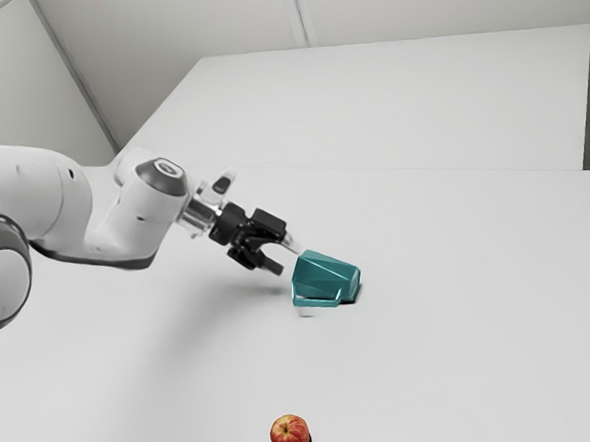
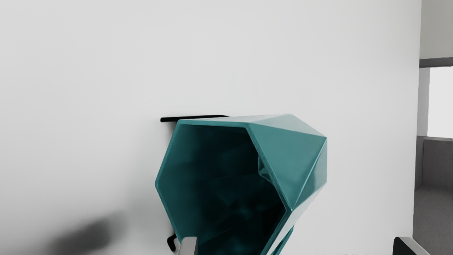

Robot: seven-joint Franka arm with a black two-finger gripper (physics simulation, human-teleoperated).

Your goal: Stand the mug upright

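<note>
White arm, grey joint caps.

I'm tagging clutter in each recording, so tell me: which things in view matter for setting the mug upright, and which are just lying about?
Part of the job:
- teal mug, lying on its side, mouth toward the gripper
- gripper, open, at the mug's mouth end

Just lying about:
- red apple, apart from the mug

No readable text, labels, numbers or signs anywhere.
</note>
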